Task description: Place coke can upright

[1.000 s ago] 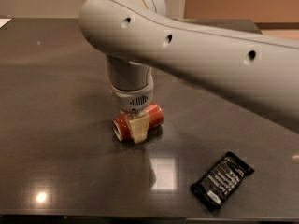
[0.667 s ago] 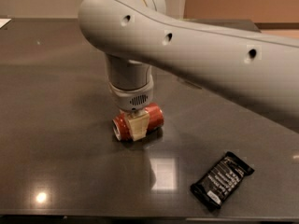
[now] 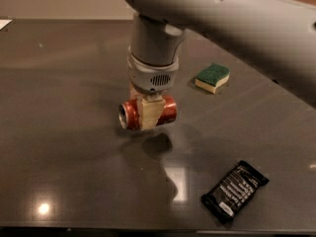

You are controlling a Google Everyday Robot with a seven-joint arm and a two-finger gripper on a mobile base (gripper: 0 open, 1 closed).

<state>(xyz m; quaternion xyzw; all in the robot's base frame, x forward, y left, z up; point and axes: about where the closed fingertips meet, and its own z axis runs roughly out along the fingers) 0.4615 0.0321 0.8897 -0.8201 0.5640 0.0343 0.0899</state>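
The coke can (image 3: 168, 110) is red with a silver end facing left. It lies horizontal and hangs clear above the dark table (image 3: 64, 132), with its shadow below it. My gripper (image 3: 148, 111) reaches straight down from the grey arm and is shut on the can's middle, one tan finger (image 3: 149, 114) across its front.
A green and yellow sponge (image 3: 213, 77) lies on the table behind and right of the can. A black snack packet (image 3: 234, 191) lies near the front right edge. Light glares show on the table at the front.
The arm has lifted the coke can off the table; it was resting on the surface before. The raised arm now uncovers the sponge behind it.
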